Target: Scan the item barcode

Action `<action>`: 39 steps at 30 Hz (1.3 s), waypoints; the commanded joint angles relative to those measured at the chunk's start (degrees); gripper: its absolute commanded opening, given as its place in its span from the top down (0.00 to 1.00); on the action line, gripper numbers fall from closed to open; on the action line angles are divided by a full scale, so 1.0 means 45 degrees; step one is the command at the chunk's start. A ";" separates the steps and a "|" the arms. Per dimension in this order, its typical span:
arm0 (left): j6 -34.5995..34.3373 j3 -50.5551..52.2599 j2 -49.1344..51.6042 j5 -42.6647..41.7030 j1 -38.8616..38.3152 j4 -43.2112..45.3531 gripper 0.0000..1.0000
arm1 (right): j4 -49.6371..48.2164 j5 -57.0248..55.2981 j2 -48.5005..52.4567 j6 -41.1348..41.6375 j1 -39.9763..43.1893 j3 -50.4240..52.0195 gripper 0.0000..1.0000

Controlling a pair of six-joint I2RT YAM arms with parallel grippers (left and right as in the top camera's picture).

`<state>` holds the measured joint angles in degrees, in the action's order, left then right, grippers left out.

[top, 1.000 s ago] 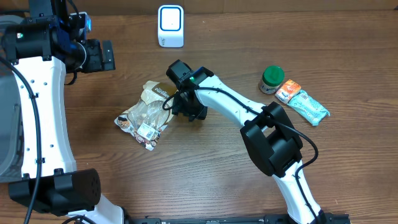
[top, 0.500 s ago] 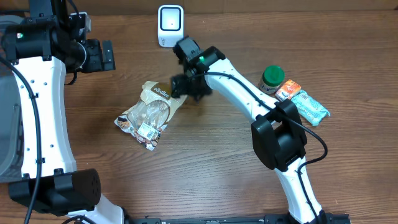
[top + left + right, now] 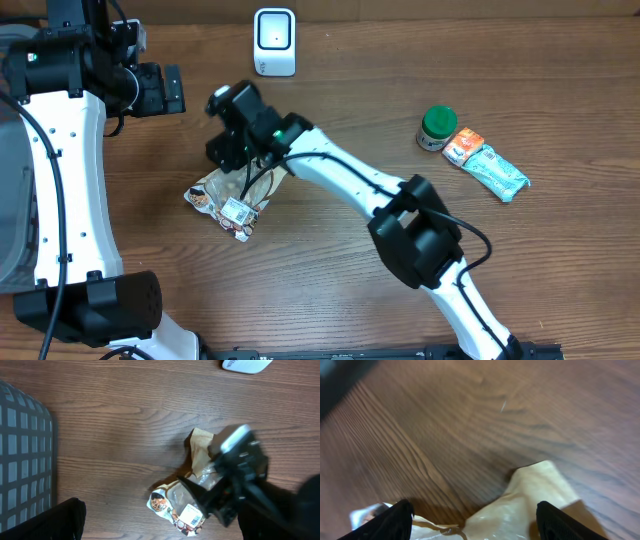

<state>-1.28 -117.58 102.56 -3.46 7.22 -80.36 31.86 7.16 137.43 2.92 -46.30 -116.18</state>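
Snack bag (image 3: 228, 190) lies flat on the bench (image 3: 300, 290), long axis diagonal, right under the right gripper (image 3: 476, 510), spread and empty; left gripper (image 3: 162, 90), also spread empty, sits farther off.

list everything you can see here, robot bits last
white box-shaped barcode scanner: 1, white, far edge, centre
crinkled brown-and-clear plastic snack bag: 1, brown and clear, left of centre, white label facing up
small green-lidded jar: 1, green lid, right side
orange foil packet: 1, orange, beside the jar
pale teal wrapped bar: 1, teal, right of the packet
grey gridded surface: 1, grey, far left
brown wooden table: 1, brown, under everything
left gripper: 1, black, open, upper left, empty
right gripper: 1, black, open, over the bag
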 commanded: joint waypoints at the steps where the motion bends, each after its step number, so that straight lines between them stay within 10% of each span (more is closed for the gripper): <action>1: 0.0204 0.0024 0.0097 -0.0097 -0.0029 0.0005 0.00 | 0.0087 -0.1394 0.0505 -0.1477 0.0126 0.0165 0.24; 9: 0.0204 0.0024 0.0097 -0.0097 -0.0024 0.0005 0.00 | 0.2055 -0.3439 0.0185 -0.1603 0.0733 0.0131 0.15; 15: 0.0204 0.0024 0.0097 -0.0097 -0.0024 0.0005 0.00 | 0.6135 -0.3371 -0.0981 0.1807 0.1865 -0.1025 0.12; 22: 0.0204 0.0024 0.0097 -0.0097 -0.0024 0.0005 0.00 | 1.0584 0.0942 -0.1073 0.3983 0.3123 -0.1530 0.14; 39: 0.0204 0.0024 0.0097 -0.0097 -0.0024 0.0005 0.00 | 1.3401 0.2968 -0.1069 -0.3439 0.2030 -0.1506 0.18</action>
<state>-1.28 -117.58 102.56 -3.46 7.22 -80.36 92.68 19.49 134.50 -6.22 -32.08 -121.82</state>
